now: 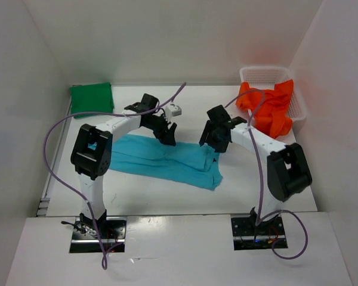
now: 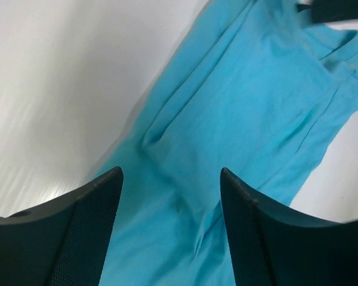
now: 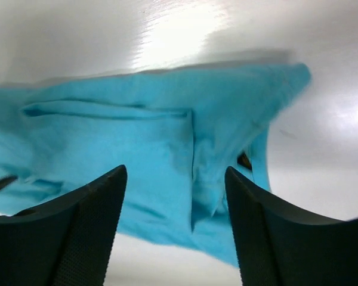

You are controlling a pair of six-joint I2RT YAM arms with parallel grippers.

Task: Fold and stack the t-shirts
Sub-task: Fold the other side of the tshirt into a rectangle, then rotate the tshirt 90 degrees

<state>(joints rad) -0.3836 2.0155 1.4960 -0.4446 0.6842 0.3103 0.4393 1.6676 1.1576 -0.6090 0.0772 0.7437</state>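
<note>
1. T-shirts lie in three places on the white table [image 1: 149, 199]. The turquoise-blue t-shirt [image 1: 161, 159] stretches across the middle as a long, creased band, with its right end doubled over.
2. The dark green t-shirt [image 1: 91, 98] sits folded flat at the far left corner.
3. The orange-red t-shirt [image 1: 268, 110] is crumpled in the white mesh basket [image 1: 259, 72] at the far right corner, spilling over its near rim.
4. White walls [image 1: 167, 42] close the table in at the back and on both sides. The tabletop is glossy and throws glare in both wrist views.
5. Both arms arch forward from their bases and bend inward toward the middle, each trailing a purple cable [image 1: 59, 128].
6. The left gripper [image 1: 166, 136] points down over the upper edge of the turquoise-blue t-shirt, near its centre. Its jaws are apart, with only cloth showing between them.
7. The right gripper [image 1: 210, 142] points down over the doubled right end. Its jaws are also apart and hold nothing.
8. Whether either gripper touches the cloth cannot be told.
</note>
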